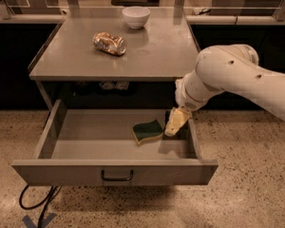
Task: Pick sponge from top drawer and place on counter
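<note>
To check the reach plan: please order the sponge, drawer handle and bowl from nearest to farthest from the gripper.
From the gripper, at the right side of the drawer:
1. The sponge, just left of it, in the drawer.
2. The handle, on the drawer front.
3. The bowl, at the back of the counter.
</note>
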You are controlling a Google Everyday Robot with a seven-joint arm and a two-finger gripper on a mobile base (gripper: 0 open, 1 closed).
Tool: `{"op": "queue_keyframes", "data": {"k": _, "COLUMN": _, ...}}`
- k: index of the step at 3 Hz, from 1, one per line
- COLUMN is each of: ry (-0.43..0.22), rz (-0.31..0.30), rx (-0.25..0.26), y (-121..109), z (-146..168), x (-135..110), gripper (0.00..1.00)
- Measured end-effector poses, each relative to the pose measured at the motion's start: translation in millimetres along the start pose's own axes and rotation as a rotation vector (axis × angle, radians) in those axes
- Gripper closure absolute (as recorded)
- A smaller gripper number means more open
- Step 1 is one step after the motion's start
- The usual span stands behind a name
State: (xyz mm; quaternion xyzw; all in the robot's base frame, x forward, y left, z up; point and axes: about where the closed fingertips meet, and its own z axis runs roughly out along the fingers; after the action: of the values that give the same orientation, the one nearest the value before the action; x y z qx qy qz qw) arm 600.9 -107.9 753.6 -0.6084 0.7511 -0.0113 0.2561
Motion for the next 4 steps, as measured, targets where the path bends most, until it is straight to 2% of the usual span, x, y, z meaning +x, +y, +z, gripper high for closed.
{"op": "queue_keyframes", "data": {"k": 1, "ry": -0.04, "rz": 0.04, "rx": 0.004, "y": -3, "z": 44, "x": 15, "gripper": 0.0}}
{"op": "queue_keyframes", "data": {"k": 2, "ry": -0.047, "rz": 0.06, "rx": -0.11, "y": 17, "z": 140, "x": 29, "gripper": 0.0}}
{"op": "queue_keyframes", "data": {"k": 4, "ry": -0.049, "rz": 0.038, "rx": -0.096, "y": 15, "z": 137, "x": 23, "gripper": 0.0}}
